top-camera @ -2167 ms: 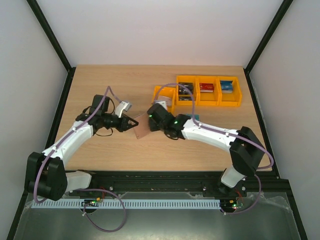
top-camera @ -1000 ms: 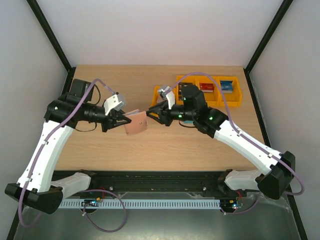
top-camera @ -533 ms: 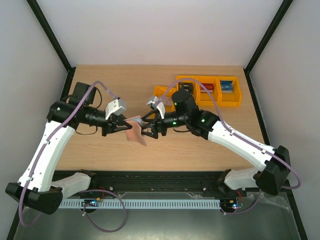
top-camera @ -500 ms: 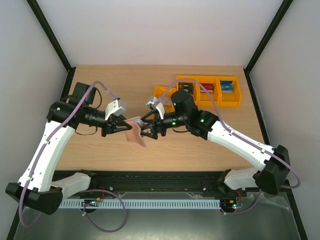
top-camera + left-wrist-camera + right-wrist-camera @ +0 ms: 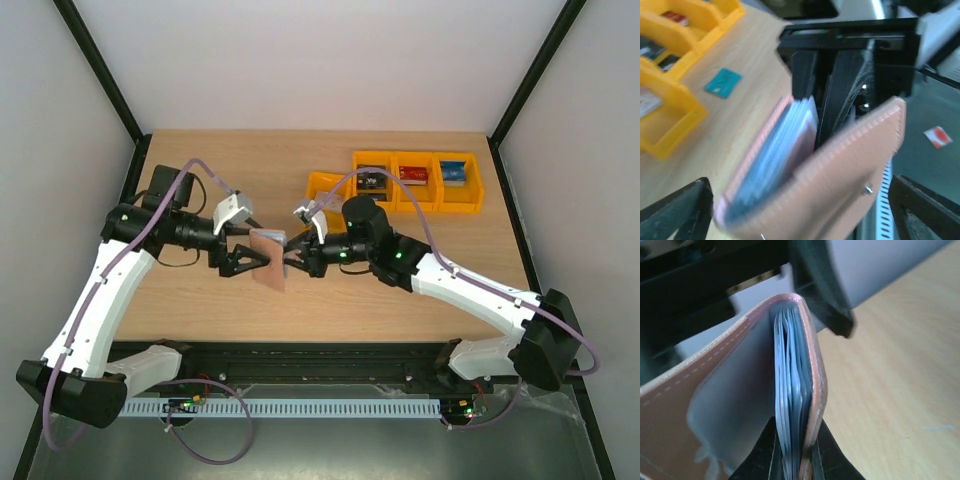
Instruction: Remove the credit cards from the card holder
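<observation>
Right gripper point(image 5: 792, 445): jaws pinch the lower edge of the holder point(image 5: 670, 410), apparently clamping the plastic sleeves and one wall together. Left gripper point(image 5: 248, 252): jaws spread wide, one on either side of the holder, not gripping it. The holder is held open above the table point(image 5: 200, 300), with blue-grey plastic sleeves stacked inside. Orange bins point(image 5: 415, 185) stand beyond.

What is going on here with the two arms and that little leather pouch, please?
The two arms meet over the table with the card holder between them. The right gripper is shut on its open edge, pinching the pocket wall together with the blue-grey plastic sleeves inside. The left gripper stands open around the holder, not gripping it. A teal card already lies on the table.
</observation>
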Action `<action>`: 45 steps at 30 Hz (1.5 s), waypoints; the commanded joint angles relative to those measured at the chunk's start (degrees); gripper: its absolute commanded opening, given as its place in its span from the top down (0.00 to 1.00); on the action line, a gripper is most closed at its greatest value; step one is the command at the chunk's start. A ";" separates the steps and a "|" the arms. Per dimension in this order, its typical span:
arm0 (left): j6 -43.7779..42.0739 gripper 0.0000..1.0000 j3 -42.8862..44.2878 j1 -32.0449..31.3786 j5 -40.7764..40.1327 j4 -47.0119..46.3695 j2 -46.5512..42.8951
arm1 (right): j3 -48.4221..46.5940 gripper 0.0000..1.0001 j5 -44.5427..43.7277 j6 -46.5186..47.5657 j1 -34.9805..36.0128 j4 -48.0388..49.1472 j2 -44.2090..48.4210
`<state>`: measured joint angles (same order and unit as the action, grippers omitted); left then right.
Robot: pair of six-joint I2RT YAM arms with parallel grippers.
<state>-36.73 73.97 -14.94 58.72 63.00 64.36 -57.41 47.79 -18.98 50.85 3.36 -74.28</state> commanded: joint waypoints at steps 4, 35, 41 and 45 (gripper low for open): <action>22.03 0.01 -5.04 0.96 -17.99 -21.33 -0.36 | -7.40 0.98 -44.98 -17.09 2.20 -8.99 -1.88; 24.13 0.01 -11.60 -3.52 -63.86 -34.61 1.21 | -11.20 0.99 -40.83 -22.84 5.90 -4.57 -6.08; 21.78 0.01 -7.36 -3.44 -54.66 -29.52 0.71 | -9.32 0.99 -41.78 -24.37 3.92 -4.60 -5.60; 19.70 0.01 -2.82 -3.52 -44.81 -23.32 0.70 | -10.04 0.98 -42.15 -24.50 3.72 -5.27 -6.57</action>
<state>-14.44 66.32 -18.59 6.39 33.76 65.08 -66.35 4.23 -42.59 54.22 -4.64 -82.89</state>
